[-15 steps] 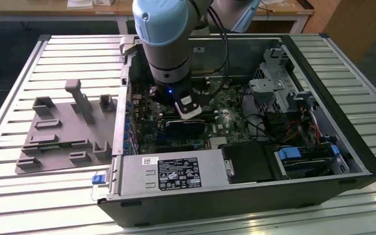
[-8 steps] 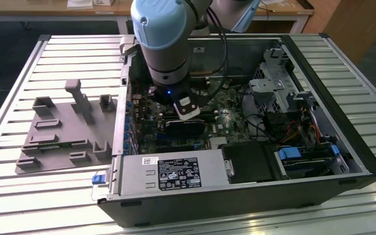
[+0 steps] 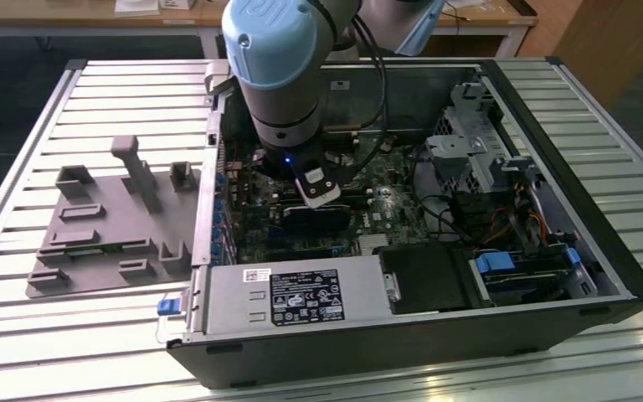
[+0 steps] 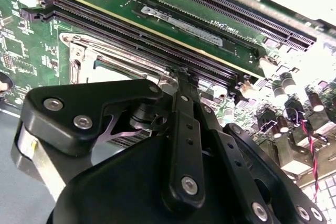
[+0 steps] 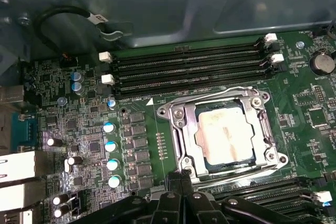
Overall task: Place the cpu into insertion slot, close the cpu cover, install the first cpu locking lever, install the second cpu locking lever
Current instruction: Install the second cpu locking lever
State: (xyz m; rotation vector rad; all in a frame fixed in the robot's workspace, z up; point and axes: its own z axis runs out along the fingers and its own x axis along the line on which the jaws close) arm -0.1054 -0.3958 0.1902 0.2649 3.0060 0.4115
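The cpu [image 5: 224, 134], a pale silver square with a smudged top, sits in the insertion slot [image 5: 207, 165], framed by the closed silvery cpu cover [image 5: 185, 129]. The tool [image 5: 181, 178], fingers pinched narrow, meets the socket's edge at 6 o'clock.

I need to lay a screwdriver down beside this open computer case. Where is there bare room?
The slatted table is bare beyond the grey fixture block, towards the exterior view's left, and along its right edge past the case. Inside the case it is crowded: the gripper hangs by the cpu.
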